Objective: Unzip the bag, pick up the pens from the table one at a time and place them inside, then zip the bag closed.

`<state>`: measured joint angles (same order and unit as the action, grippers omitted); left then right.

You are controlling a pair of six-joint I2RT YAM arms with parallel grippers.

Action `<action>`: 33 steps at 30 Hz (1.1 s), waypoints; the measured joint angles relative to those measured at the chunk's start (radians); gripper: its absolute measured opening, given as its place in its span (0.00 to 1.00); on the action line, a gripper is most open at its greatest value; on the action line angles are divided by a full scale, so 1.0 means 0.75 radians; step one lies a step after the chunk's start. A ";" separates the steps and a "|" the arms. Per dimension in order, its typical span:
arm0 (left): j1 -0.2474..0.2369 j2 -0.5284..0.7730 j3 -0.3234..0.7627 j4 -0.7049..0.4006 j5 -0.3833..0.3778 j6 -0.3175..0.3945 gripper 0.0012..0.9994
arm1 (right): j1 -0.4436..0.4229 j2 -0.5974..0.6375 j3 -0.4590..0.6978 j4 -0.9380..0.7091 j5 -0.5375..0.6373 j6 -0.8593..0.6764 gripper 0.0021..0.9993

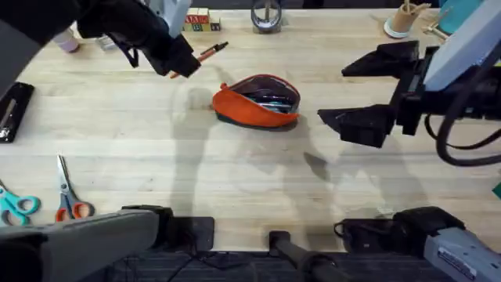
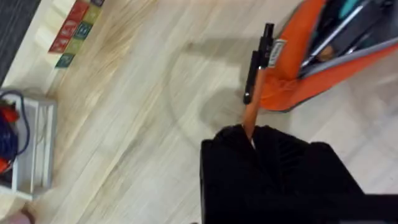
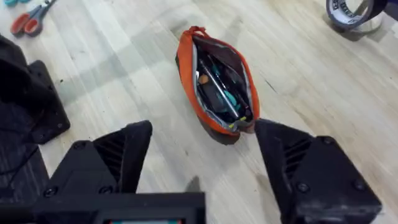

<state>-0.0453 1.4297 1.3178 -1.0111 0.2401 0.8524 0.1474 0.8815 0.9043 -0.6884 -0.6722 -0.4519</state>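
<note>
The orange bag lies unzipped mid-table, its grey lining showing, with a silvery pen and a teal item inside. My left gripper hovers above the table to the bag's far-left side, shut on an orange pen. In the left wrist view the orange pen sticks out from the gripper, its dark tip beside the bag. My right gripper stands open to the right of the bag, holding nothing. In its own view the right gripper has wide-apart fingers.
Orange-handled scissors and teal scissors lie at the front left. A black object sits at the left edge. Toy blocks, a tape roll and a cup of sticks line the far edge.
</note>
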 joint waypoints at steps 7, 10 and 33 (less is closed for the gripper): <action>-0.168 -0.048 0.001 -0.019 0.000 0.000 0.04 | 0.000 0.000 0.000 0.000 0.000 0.000 1.00; -0.258 -0.058 0.018 -0.020 0.000 0.000 0.04 | 0.000 0.000 0.000 0.000 0.000 0.000 1.00; -0.493 0.047 0.045 0.078 0.210 0.051 0.04 | 0.000 0.000 0.000 0.000 0.000 0.000 1.00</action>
<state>-0.4149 1.4647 1.3514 -0.9526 0.3979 0.8909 0.1474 0.8818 0.9043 -0.6884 -0.6721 -0.4519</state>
